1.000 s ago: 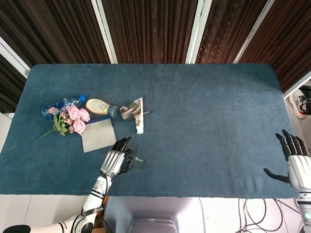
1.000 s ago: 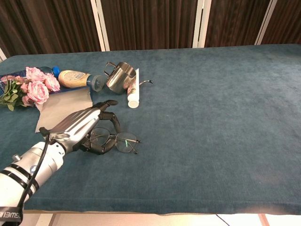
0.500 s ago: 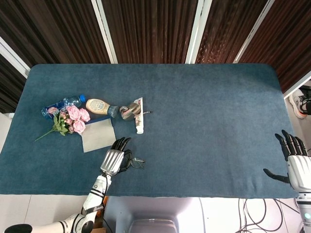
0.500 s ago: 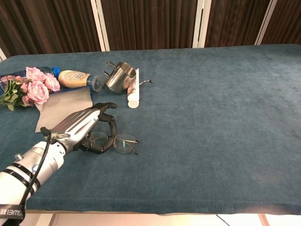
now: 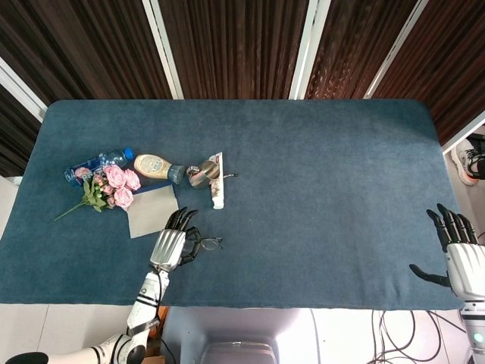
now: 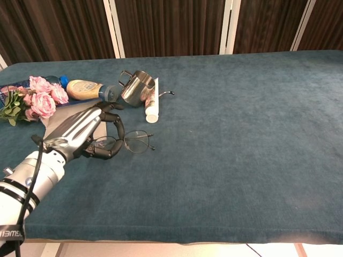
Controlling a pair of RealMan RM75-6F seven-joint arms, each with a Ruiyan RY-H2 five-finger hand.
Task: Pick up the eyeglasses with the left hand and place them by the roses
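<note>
Thin wire-framed eyeglasses (image 6: 131, 143) (image 5: 206, 243) are lifted off the blue table, and my left hand (image 6: 86, 135) (image 5: 172, 243) grips them by their left lens side with fingers curled around the frame. The pink roses (image 6: 42, 97) (image 5: 117, 186) lie at the table's left, beyond and left of this hand. My right hand (image 5: 458, 254) rests open at the table's front right edge, fingers spread, holding nothing; the chest view does not show it.
A grey sheet (image 5: 152, 211) lies just beyond the left hand, next to the roses. Behind it are a water bottle (image 5: 97, 164), a sauce bottle (image 5: 155, 166), a steel cup (image 6: 136, 87) and a white tube (image 6: 151, 105).
My left hand has closed on the eyeglasses, lifted them from the cloth and carried them a little forward and left, towards the grey sheet. The right hand stayed put.
</note>
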